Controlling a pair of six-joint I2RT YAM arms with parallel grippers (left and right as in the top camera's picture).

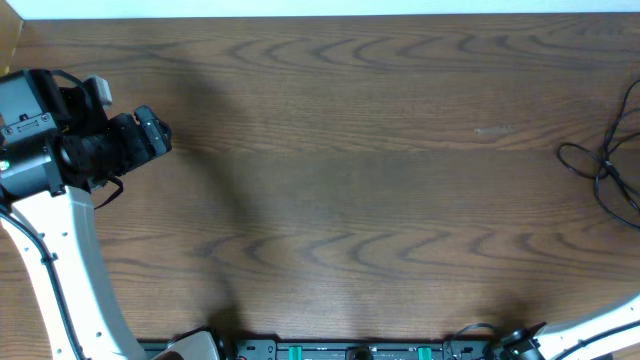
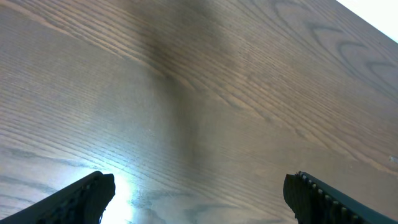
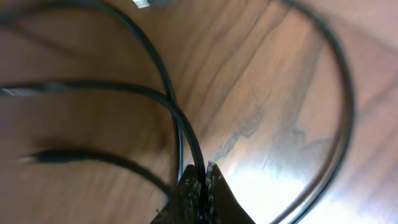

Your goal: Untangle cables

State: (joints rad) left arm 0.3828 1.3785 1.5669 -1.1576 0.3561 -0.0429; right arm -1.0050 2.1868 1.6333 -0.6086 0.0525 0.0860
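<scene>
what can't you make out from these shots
- Cables: overhead, cut off by the right edge; the full tangle is out of frame.
- Right gripper: outside the overhead view; the right wrist shows only its jaws' tips, shut on the cables.
- Plug ends: right wrist, blurred; one clipped by the top edge.

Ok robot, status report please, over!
Left end effector open, holding nothing. Right end effector shut on the cables, loops loose on the table. Nothing seen in the way.
</scene>
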